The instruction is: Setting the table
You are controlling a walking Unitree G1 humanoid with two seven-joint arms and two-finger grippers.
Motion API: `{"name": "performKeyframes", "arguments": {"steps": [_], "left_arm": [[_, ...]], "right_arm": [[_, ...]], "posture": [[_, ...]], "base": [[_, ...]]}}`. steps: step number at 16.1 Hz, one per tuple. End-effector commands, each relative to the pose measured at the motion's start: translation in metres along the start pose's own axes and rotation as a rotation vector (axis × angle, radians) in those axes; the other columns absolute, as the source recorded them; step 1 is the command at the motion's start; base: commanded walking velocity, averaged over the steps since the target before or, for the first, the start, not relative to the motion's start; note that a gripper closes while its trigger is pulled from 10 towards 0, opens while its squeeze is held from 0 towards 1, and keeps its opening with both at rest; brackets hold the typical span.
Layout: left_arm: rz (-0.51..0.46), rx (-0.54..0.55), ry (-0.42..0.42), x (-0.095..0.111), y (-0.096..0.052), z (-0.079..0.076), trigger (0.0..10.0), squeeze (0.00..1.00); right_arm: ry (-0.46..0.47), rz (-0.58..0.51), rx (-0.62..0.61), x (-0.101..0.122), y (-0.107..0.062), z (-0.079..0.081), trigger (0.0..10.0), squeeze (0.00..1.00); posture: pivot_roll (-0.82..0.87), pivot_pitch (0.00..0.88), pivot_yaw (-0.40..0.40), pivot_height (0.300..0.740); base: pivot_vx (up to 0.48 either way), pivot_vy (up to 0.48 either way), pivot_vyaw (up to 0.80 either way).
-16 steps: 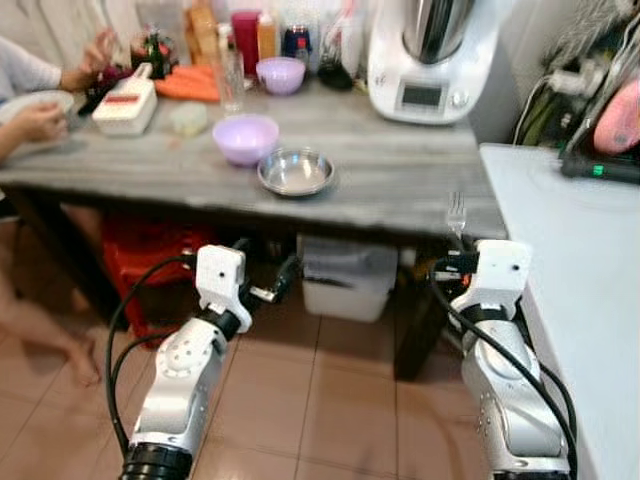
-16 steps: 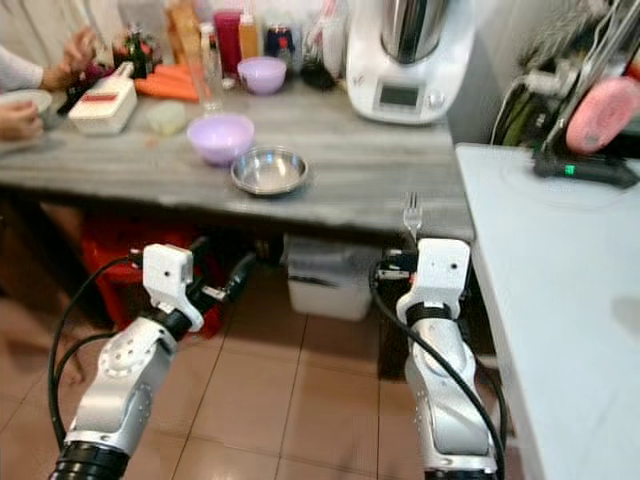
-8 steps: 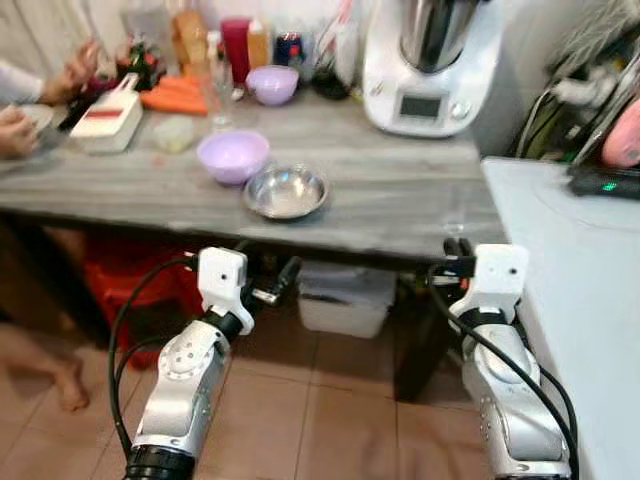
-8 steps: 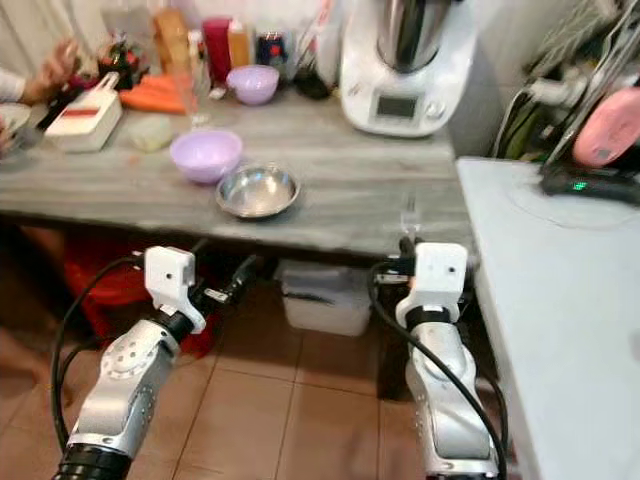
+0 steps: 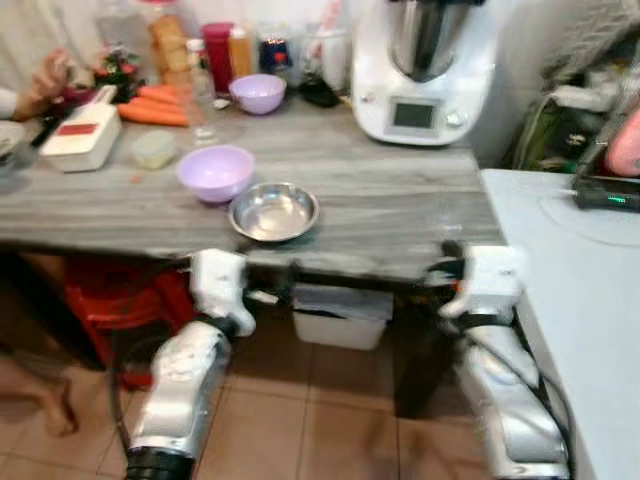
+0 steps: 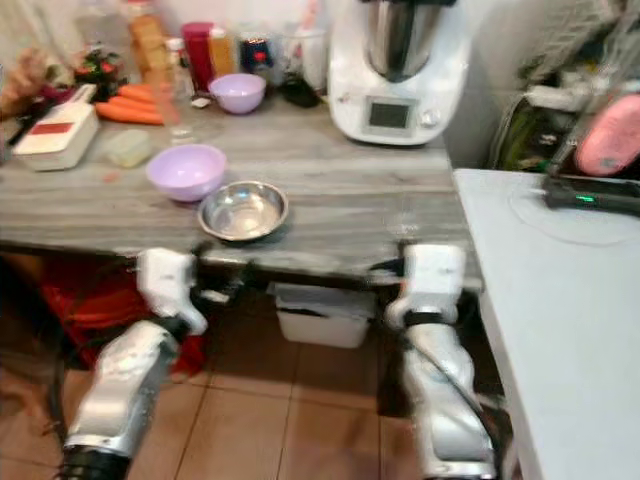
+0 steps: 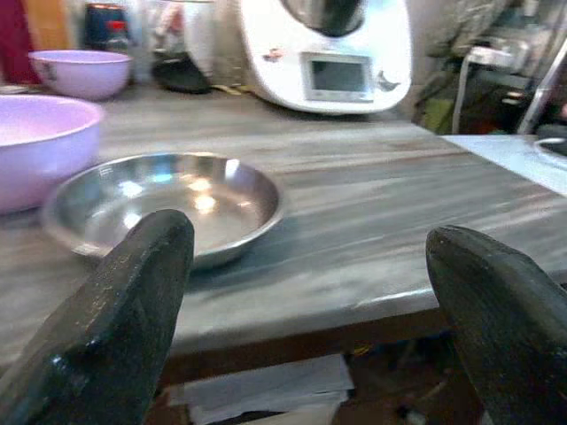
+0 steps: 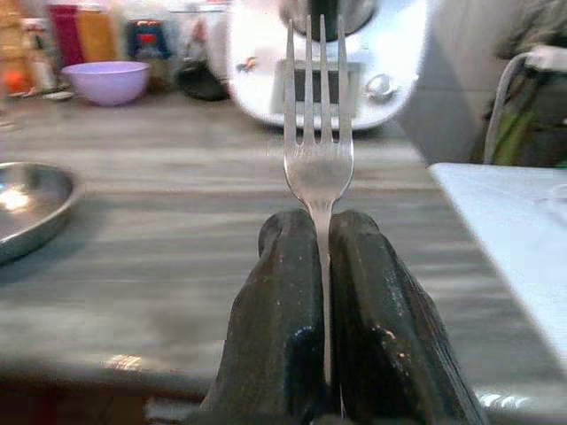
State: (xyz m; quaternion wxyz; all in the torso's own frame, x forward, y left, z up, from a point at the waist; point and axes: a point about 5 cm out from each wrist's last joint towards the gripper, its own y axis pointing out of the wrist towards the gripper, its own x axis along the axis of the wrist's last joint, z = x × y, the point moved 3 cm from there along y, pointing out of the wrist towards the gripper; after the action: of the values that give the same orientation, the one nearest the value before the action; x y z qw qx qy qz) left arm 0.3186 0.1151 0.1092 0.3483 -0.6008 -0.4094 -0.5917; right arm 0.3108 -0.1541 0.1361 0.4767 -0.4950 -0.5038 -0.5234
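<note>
**Fork gripped level at the worktop edge**

The right pincer [image 8: 323, 266] is clenching a silver fork [image 8: 317, 133] by its slim handle, the four tines pointing away from the fingers toward a white kitchen appliance [image 8: 328, 53] beyond. The fork is looking polished and straight, held just above the grey wood-grain worktop [image 5: 400, 200]. The left pincer [image 7: 310, 292] is hanging released, its fingers [image 7: 124, 328] spread wide, with a shallow steel bowl [image 7: 164, 204] lying ahead of it beside a lilac bowl [image 7: 35, 146].

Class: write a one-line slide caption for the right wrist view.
Black fingers grip a silver metal fork level above the grey wooden table.
</note>
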Motion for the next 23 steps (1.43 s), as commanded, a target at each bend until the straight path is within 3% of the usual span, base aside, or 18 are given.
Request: {"name": "performKeyframes", "arguments": {"steps": [1,9,11,15,19,23], "left_arm": [[-0.002,0.028,0.025,0.004,-0.003,0.011,10.0,0.0],[0.001,0.025,0.036,0.004,-0.003,0.011,10.0,0.0],[0.004,-0.022,0.042,0.003,-0.006,0.005,10.0,0.0],[0.05,-0.12,0.087,-0.003,-0.016,0.004,10.0,0.0],[0.075,-0.164,0.123,-0.002,-0.028,0.008,10.0,0.0],[0.116,-0.248,0.142,-0.007,-0.044,-0.001,10.0,0.0]], "right_arm": [[0.02,-0.025,0.027,0.007,0.002,0.01,10.0,0.0],[0.085,0.034,0.019,-0.005,0.002,0.011,10.0,0.0],[0.096,0.052,0.029,-0.008,0.002,0.015,10.0,0.0],[0.16,0.123,0.011,-0.02,0.01,0.017,10.0,0.0],[0.217,0.16,0.032,-0.026,0.024,0.032,10.0,0.0],[0.268,0.226,0.037,-0.034,0.041,0.045,10.0,0.0]], "posture": [[-0.02,0.043,-0.016,0.74],[-0.02,0.043,-0.016,0.74],[-0.02,0.043,-0.016,0.74],[-0.01,0.045,-0.014,0.74],[0.04,0.056,-0.015,0.74],[0.06,0.077,-0.025,0.74]], "base": [[0.352,0.0,0.0],[0.344,0.0,0.0],[0.0,0.0,0.0],[0.0,0.0,0.0],[0.0,0.0,0.0],[0.0,0.0,0.0]]}}
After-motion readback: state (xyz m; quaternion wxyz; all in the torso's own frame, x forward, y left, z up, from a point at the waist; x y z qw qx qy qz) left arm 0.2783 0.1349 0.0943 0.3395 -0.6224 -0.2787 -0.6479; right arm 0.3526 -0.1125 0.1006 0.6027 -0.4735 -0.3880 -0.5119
